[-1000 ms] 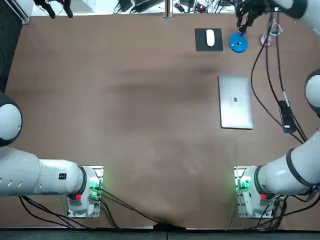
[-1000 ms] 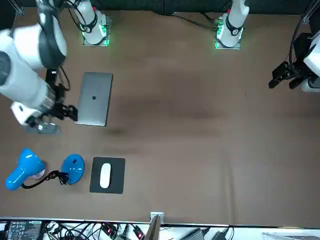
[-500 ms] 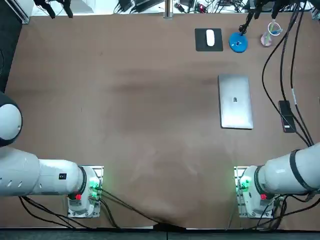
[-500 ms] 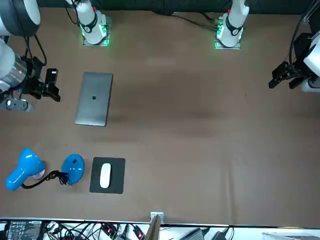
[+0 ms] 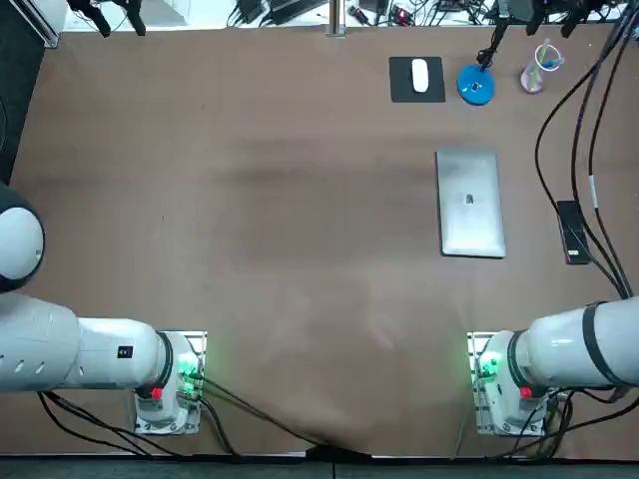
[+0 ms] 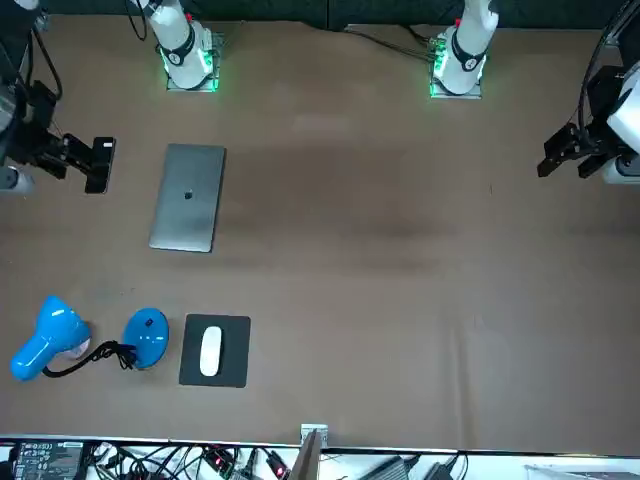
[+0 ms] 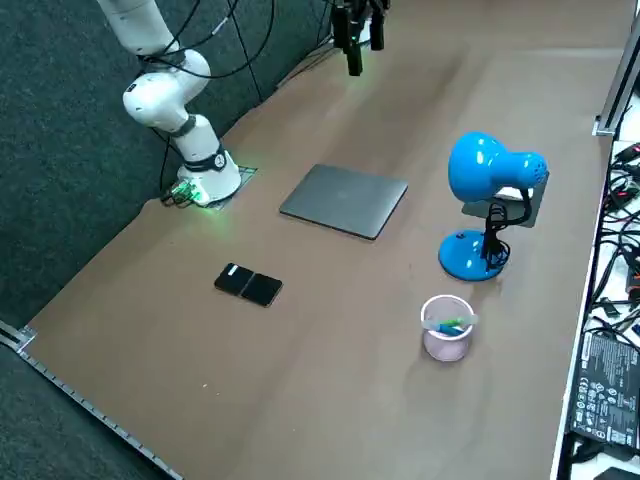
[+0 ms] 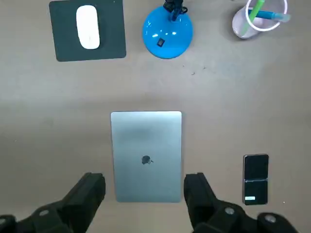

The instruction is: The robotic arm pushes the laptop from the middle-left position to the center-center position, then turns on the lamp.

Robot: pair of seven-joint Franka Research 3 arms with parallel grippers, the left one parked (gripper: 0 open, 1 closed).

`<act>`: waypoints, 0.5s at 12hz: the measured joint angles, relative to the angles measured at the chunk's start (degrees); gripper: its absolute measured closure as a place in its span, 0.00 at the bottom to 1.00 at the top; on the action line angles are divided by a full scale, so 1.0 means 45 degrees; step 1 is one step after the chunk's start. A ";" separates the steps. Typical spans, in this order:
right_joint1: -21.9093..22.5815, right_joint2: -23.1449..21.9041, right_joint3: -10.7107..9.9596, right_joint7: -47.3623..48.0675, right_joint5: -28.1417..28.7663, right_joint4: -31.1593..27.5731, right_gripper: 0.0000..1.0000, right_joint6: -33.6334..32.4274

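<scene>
The closed silver laptop (image 5: 469, 204) lies flat on the right half of the table, seen from the side as the same laptop (image 7: 345, 200). The blue lamp (image 7: 485, 170) stands beyond the laptop on its round base (image 5: 475, 86). My right gripper (image 8: 146, 194) hangs high above the laptop's near end, open, with nothing between its fingers (image 8: 92, 191). In the right side view the gripper (image 7: 353, 62) is well clear of the table.
A white mouse (image 5: 420, 75) on a dark pad (image 5: 399, 90) sits left of the lamp base. A pink cup (image 5: 535, 75) with a pen stands to its right. A black phone (image 5: 573, 232) lies right of the laptop. The arm's cables (image 5: 559, 120) hang over this corner.
My right gripper has lifted away from the table beside the lamp and laptop and now sits high above them. The laptop, lamp and phone have not moved.
</scene>
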 joint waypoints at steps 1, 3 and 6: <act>-0.0002 -0.0232 -0.0172 -0.0114 0.0126 -0.0141 0.00 -0.0009; -0.0001 -0.0691 -0.0308 -0.0261 0.0172 -0.0446 0.00 -0.0012; 0.0278 -0.1389 -0.0457 -0.0334 0.0139 -0.0974 0.00 -0.0023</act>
